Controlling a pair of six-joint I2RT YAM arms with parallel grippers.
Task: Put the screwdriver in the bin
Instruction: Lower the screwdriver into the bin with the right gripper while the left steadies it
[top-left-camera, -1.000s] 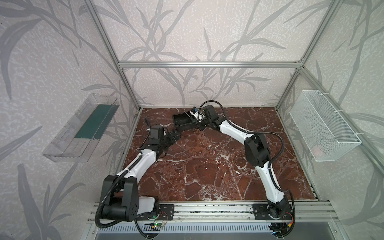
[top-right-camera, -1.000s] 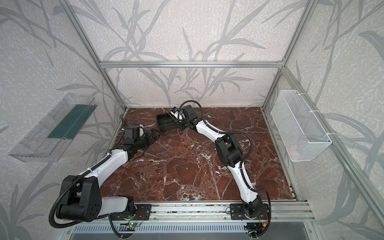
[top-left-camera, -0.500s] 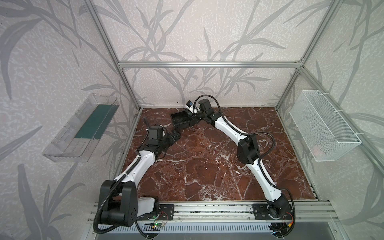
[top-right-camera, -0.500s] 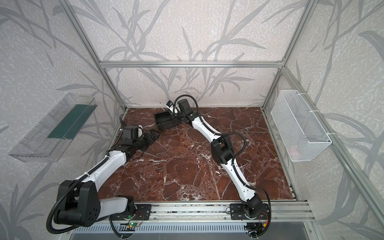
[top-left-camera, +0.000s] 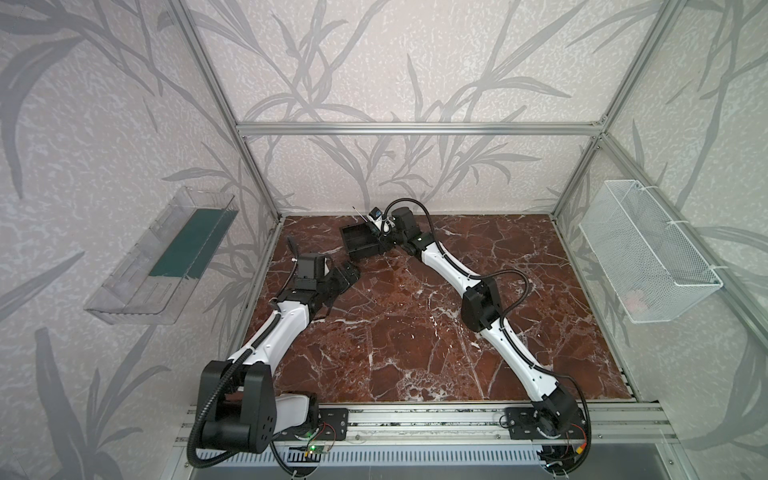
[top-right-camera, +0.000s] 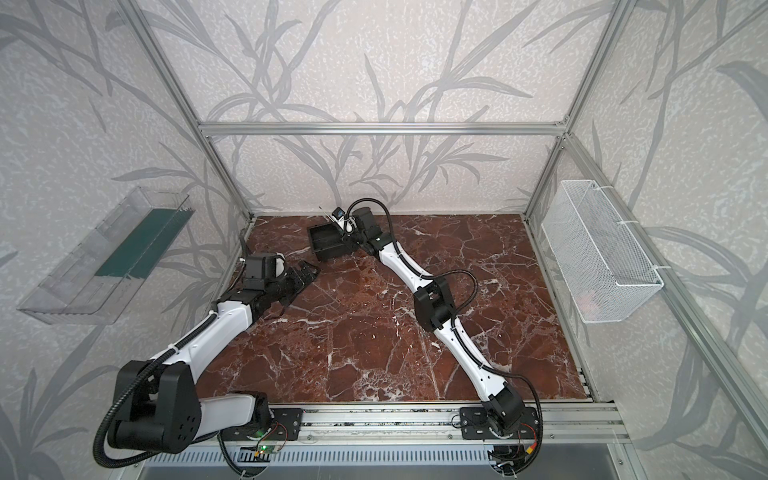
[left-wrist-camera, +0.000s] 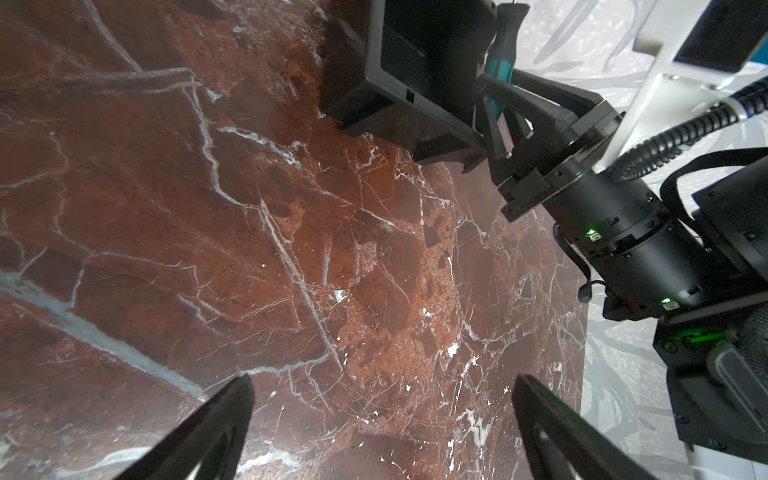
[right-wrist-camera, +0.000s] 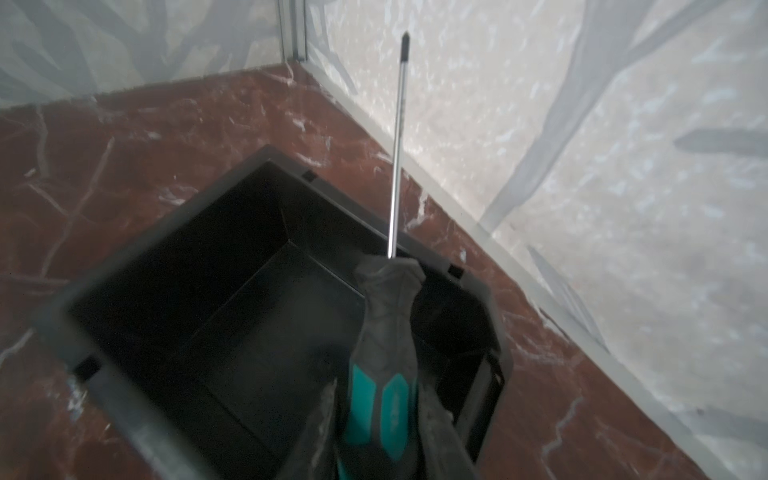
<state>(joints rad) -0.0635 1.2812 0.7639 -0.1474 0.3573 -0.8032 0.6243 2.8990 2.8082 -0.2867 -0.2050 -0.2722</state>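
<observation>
While the clear tray (top-left-camera: 124, 291) on the left wall plays no part, the left end effector (left-wrist-camera: 382, 386) sits low over the marble tabletop (top-left-camera: 415, 332), fingers spread wide, holding nothing. Next along is the bin (top-left-camera: 359, 245), upright on the tabletop near the back wall, with nothing inside it as far as the right wrist view shows. The screwdriver (right-wrist-camera: 386, 332) hangs above the bin's opening by one corner. Its handle is clamped in the right end effector (right-wrist-camera: 380, 419), and the thin shaft points up and out past the rim toward the wall. Far right, a white wire basket (top-left-camera: 623, 232) hangs on the wall, possibly with something pale pink in it, too blurred to name.

Progress: tool picked up and brought over the target. Left to do, by my reading: lower or tilt, then release. Not yet in the bin.

Count: one screwdriver, one bin, two end effectors, one tray, one basket.
</observation>
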